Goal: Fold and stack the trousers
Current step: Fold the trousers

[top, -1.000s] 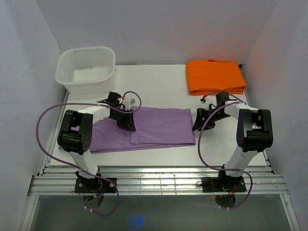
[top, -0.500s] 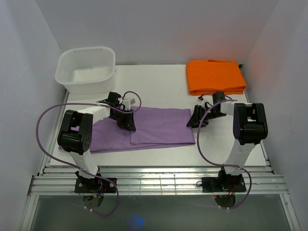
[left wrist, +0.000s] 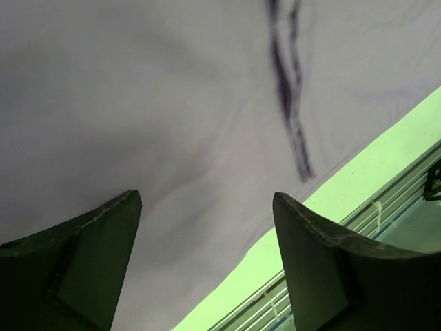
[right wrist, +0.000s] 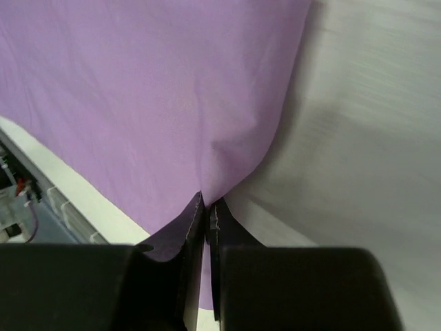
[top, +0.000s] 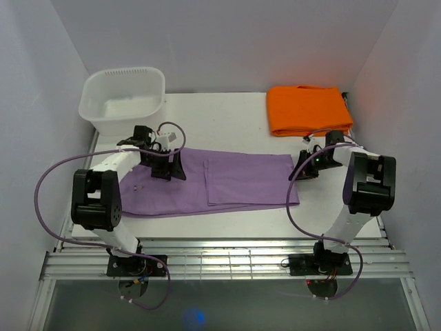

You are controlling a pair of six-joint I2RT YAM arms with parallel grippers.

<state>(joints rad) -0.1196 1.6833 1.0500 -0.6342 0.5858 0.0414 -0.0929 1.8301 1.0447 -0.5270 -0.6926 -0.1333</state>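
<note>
The lilac trousers [top: 227, 183] lie flat across the middle of the table, folded over on themselves at the right. My right gripper [top: 303, 167] is shut on the trousers' right edge; in the right wrist view its jaws pinch a raised fold of the trousers [right wrist: 158, 103] at the gripper [right wrist: 207, 203]. My left gripper [top: 170, 167] stands open over the left part of the cloth. In the left wrist view the trousers [left wrist: 151, 103] fill the space between the spread fingers [left wrist: 89, 255], with nothing held by the gripper [left wrist: 207, 203].
A white plastic basin [top: 124, 100] stands at the back left. A folded orange cloth [top: 308, 109] lies at the back right, just behind the right gripper. The table's front edge [top: 227, 238] and metal rails run close to the trousers' near side.
My right gripper has shut on the trousers' right edge and pulled it to the right. My left gripper has opened, let go and drawn back left.
</note>
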